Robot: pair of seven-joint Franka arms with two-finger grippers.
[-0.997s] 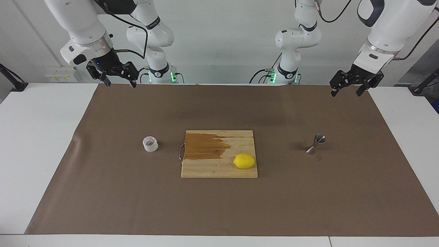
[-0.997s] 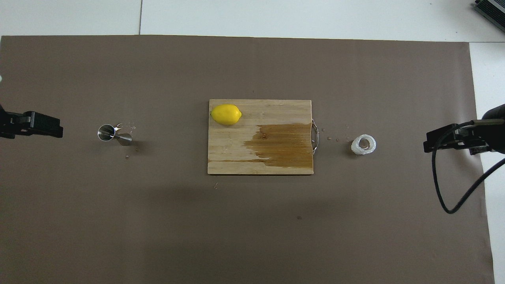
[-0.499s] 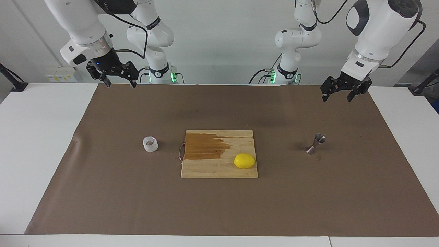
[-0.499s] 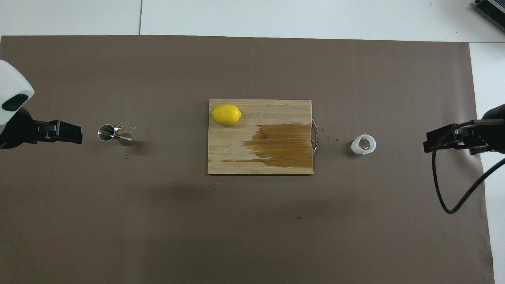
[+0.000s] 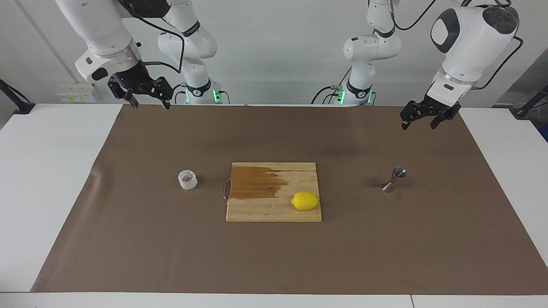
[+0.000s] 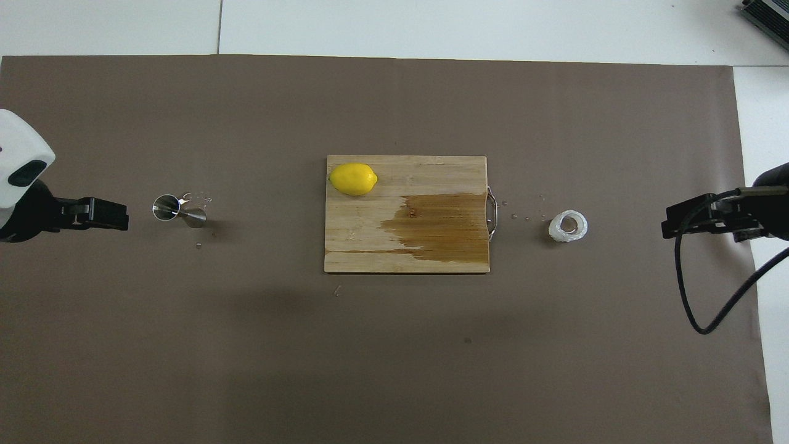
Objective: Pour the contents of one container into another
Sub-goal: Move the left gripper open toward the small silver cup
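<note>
Two Franka arms at a white bench [image 5: 51, 179] spread with a brown mat [image 5: 274, 256].

Near mid-mat, a wooden cutting board [image 5: 274, 211], darkly wet across its half nearer the robots and toward the right arm's end. On the board's dry corner, farther from the robots and toward the left arm's end, a yellow lemon [image 5: 305, 200].

Toward the right arm's end, just beside the board's metal handle [image 6: 491, 213] but apart from it, a squat translucent-white cup [image 5: 187, 179], upright, brownish inside. A few droplets [image 6: 521, 216] on the mat between handle and cup.

Toward the left arm's end, well apart from the board, a steel hourglass jigger [image 5: 394, 179], standing on one cone, open mouth up. Small wet spots [image 6: 198, 198] on the mat around it.

Left gripper [image 5: 419, 121] raised over the mat, at the jigger's end of the bench, fingers open, holding nothing, touching nothing.

Right gripper [image 5: 149, 102] raised over the mat, at the cup's end of the bench, fingers open, empty, well apart from the cup.
</note>
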